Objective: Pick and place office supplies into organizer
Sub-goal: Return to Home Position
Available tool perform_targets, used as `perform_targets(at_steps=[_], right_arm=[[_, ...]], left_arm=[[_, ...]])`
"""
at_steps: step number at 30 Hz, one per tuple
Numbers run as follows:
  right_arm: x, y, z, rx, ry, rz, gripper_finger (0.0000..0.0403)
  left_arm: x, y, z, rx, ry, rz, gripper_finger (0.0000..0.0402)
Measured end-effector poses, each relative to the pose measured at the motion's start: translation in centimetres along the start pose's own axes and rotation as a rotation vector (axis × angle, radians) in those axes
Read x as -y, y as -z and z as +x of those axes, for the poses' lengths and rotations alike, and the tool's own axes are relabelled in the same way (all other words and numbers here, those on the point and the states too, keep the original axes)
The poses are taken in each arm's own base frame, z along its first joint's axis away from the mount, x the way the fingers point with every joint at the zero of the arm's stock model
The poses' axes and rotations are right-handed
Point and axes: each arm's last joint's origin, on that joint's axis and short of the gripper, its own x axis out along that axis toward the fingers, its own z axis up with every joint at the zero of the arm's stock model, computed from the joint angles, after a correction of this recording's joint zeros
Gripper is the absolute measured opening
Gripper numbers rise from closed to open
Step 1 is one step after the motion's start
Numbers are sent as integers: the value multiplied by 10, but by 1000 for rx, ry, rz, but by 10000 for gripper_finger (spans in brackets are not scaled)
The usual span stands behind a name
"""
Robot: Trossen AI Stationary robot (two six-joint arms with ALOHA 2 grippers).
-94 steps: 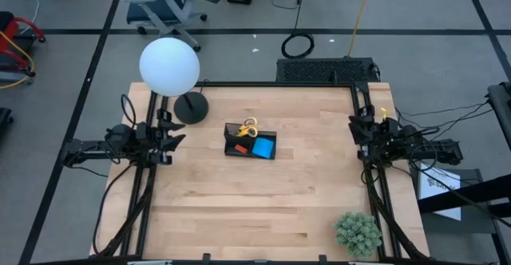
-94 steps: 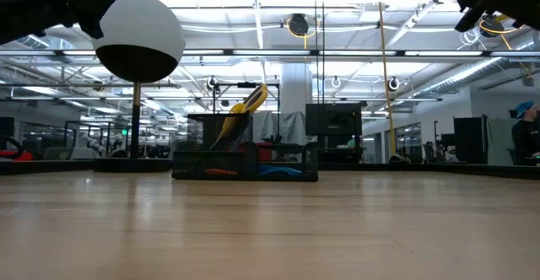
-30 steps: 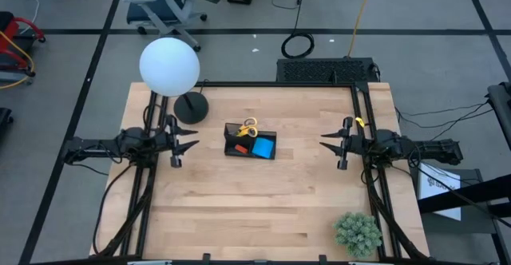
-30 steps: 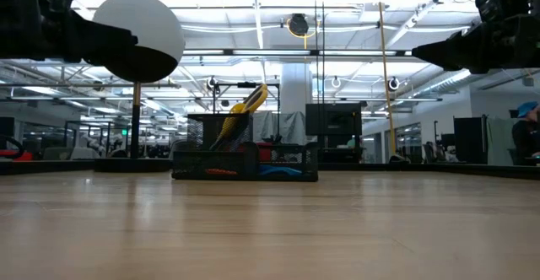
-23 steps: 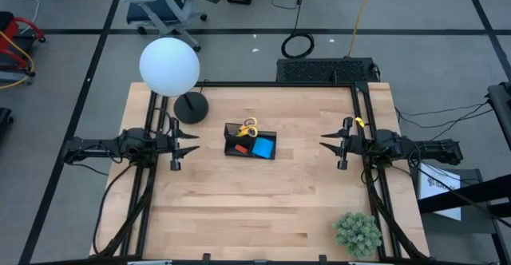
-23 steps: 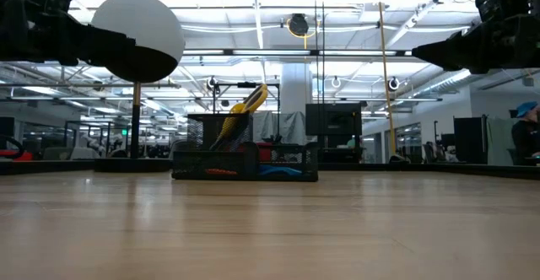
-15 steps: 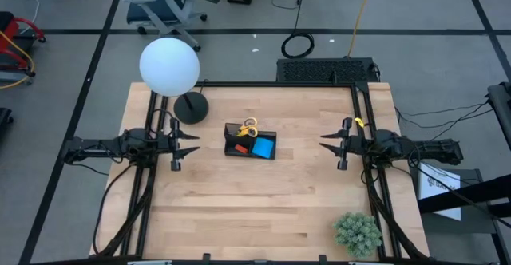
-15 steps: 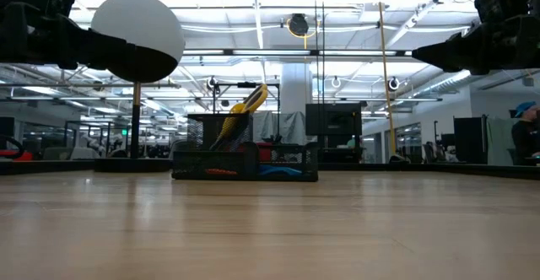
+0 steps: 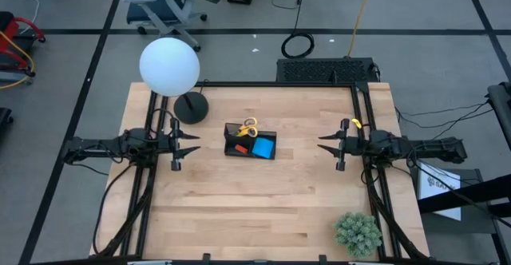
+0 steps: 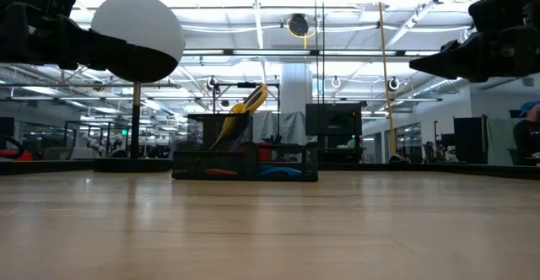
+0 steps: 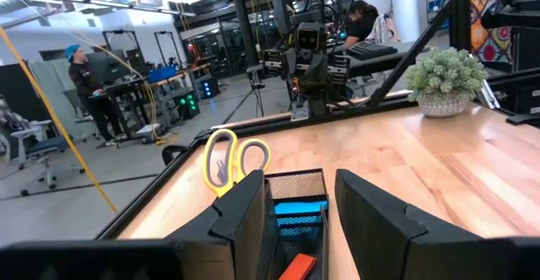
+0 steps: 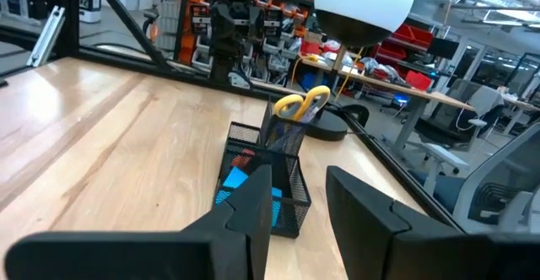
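Judged task essentially done: scissors [image 9: 249,125], blue pad [image 9: 263,147] and orange eraser [image 9: 239,148] stood inside the organizer [image 9: 270,135] mid-table, while left gripper [image 9: 196,142] and right gripper [image 9: 322,144] hovered either side, fingers parted and empty, only homing left.

Organizer: black wire-mesh rectangular desk tray [image 9: 250,145], with a fine grid pattern on its walls.
Scissors: yellow-handled scissors [image 9: 249,126], bright yellow loops at the tray's 12 o'clock.
Pad: bright blue square pad [image 9: 263,147], plain, at the tray's 3 o'clock.
Eraser: small orange-red eraser piece [image 9: 239,148], at the tray's 9 o'clock.
Table: pale wooden plank table [image 9: 263,209], light tan strips with darker grain lines.
Lamp: white round lamp globe [image 9: 169,66] and black round lamp base [image 9: 191,108], at the table's 11 o'clock.
Plant: green plant ball [image 9: 357,233], at the table's 5 o'clock.
Grippers: left gripper [image 9: 192,142] and right gripper [image 9: 325,144], both matte black.
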Motion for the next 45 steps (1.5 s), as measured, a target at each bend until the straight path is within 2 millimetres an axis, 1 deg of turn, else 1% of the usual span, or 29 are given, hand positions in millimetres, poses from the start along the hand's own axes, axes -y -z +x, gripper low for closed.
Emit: perform_targets(at_steps=[13, 19, 26, 33, 39, 45], right_arm=[[1, -2, 1, 23, 6, 38, 105], [-4, -2, 0, 41, -133, 29, 105], [-1, -1, 1, 15, -49, 125, 105], [-1, -2, 1, 24, -51, 224, 105], [-3, -3, 0, 40, -127, 230, 105], [-3, -3, 0, 37, -128, 232, 105]], left_arm=[[0, 0, 0, -3, -3, 3, 154], [0, 0, 0, -3, -3, -1, 154], [0, 0, 0, -3, -4, -18, 154], [0, 0, 0, -4, -4, -21, 154], [0, 0, 0, -4, -4, -23, 154], [0, 0, 0, -4, -4, -21, 154]])
